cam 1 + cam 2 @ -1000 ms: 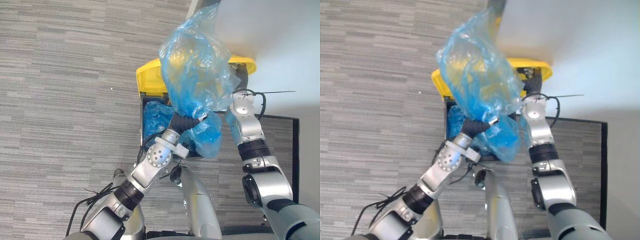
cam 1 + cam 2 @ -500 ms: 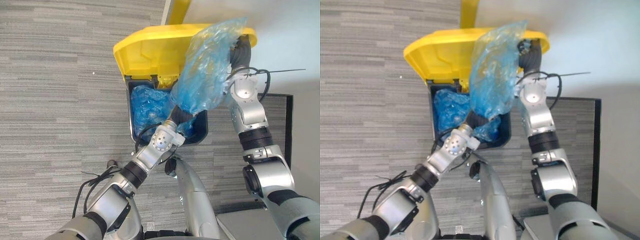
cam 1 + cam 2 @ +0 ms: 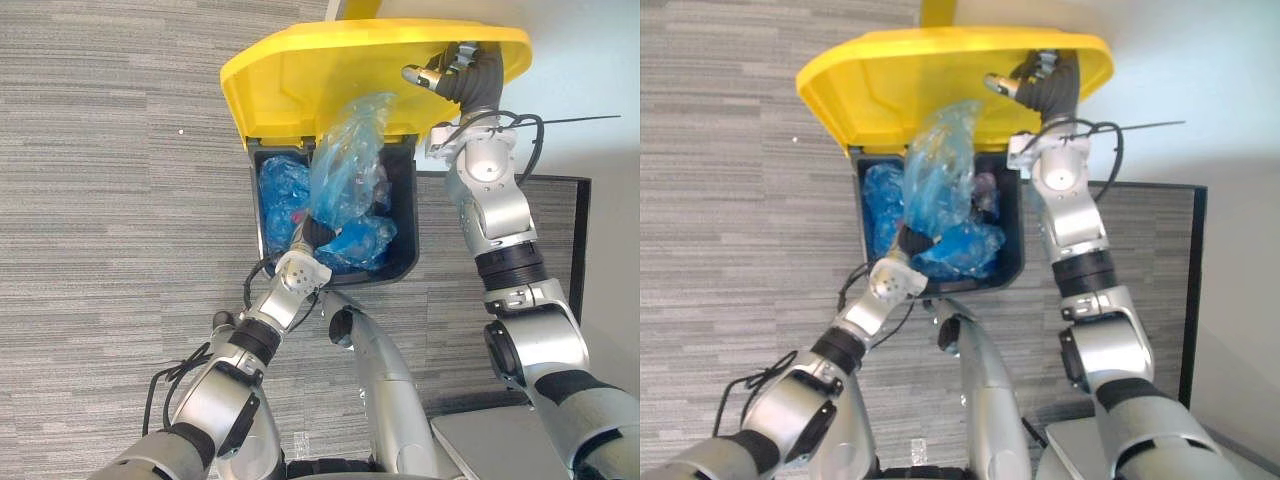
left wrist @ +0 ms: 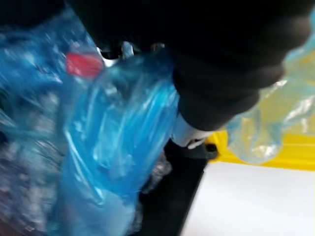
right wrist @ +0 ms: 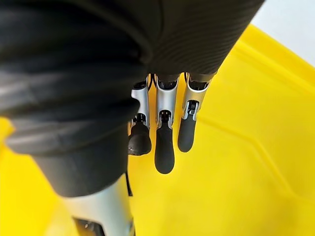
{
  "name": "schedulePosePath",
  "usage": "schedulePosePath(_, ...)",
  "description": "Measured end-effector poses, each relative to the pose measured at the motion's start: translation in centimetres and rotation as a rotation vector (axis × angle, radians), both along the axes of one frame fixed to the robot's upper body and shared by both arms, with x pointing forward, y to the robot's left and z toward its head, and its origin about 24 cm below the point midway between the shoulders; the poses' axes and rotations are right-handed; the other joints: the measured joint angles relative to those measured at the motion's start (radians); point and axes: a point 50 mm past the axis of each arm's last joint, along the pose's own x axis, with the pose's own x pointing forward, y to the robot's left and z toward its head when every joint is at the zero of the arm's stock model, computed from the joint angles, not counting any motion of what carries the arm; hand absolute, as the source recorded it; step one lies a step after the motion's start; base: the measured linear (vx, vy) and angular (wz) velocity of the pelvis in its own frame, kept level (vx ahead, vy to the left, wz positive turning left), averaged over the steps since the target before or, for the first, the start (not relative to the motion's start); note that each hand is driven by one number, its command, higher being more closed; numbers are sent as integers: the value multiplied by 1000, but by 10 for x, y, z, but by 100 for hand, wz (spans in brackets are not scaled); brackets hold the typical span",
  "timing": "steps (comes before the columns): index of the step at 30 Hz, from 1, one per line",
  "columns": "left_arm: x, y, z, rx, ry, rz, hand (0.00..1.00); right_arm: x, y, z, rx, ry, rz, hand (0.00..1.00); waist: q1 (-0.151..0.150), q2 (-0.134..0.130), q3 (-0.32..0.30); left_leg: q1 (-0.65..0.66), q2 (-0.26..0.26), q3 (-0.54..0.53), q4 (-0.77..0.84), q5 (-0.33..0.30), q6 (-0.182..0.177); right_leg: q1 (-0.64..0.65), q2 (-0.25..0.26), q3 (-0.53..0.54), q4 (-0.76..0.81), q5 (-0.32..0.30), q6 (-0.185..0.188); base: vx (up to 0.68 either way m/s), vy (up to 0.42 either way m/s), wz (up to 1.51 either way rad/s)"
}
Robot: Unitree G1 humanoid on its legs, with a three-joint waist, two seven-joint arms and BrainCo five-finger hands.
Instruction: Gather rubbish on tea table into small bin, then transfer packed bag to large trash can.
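Nearest, the left hand [image 3: 316,233] is reaching over the front rim of the large black plastic trash can [image 3: 407,240]. It is sunk in blue film, so whether it is clamped or slack cannot be told.

The translucent blue plastic rubbish bag [image 3: 345,165], packed and crumpled, is rising from that hand. Its lower part is sitting inside the can's mouth and its top is standing up against the raised lid.

Other crumpled blue bags [image 3: 283,190] are already lying in the can, touching this one on its left.

Farther off, the broad yellow plastic lid [image 3: 300,80] is being propped open by the right hand [image 3: 437,74]. Its fingers [image 5: 165,142] are lying straight and flat on the lid's underside, gripping nothing.

Grey striped carpet [image 3: 120,200] is lying around the can.

Judgement on the step: the bag is going in, nearly done.
- The tall upper part is likely wanting pushing down below the rim before release, or it may spring back and jam the lid.
- The right hand is best holding the lid wide until the left arm is clear.
- Thin film is prone to snagging on the rim, so a slow descent is suiting it.

Writing: none is reading legibly. A small red patch [image 4: 81,65] is showing through the film, too blurred to identify.
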Motion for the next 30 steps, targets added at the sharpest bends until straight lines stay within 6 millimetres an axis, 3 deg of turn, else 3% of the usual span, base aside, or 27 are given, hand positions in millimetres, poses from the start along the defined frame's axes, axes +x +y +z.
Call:
schedulePosePath(8, -1, -6, -1, 36, 1, 0, 0, 1, 2, -6, -13, 17, 5, 0, 0, 0, 0, 13, 1, -1, 0, 0, 0, 14, 0, -1, 0, 0, 0, -11, -5, 1)
schedulePosePath(11, -4, -7, -7, 37, 18, -1, 0, 2, 4, -23, -34, 62, 7, 0, 1, 0, -1, 48, 0, -2, -10, 0, 0, 48, -1, -2, -1, -4, 4, -26, -8, 5)
schedulePosePath(20, -17, 5, -26, -47, 73, 52, 0, -2, 6, -44, -87, 97, 0, 0, 19, 0, -2, 78, -4, -1, -22, 2, 1, 71, -4, -2, 4, -7, 9, -11, -3, 1)
schedulePosePath(26, -31, 14, -32, -74, 62, 57, 0, -6, 5, -90, -106, 217, -3, 0, 30, 1, -7, 159, -31, 3, -83, 20, 11, 131, -25, -1, 3, -24, 9, -5, -18, 12)
schedulePosePath(30, -41, 39, -43, -28, 77, 80, 0, -10, -2, -131, -142, 343, -21, 0, 46, 2, -8, 212, -43, 5, -123, 35, 11, 168, -34, 0, 6, -34, 20, 3, -21, 6)
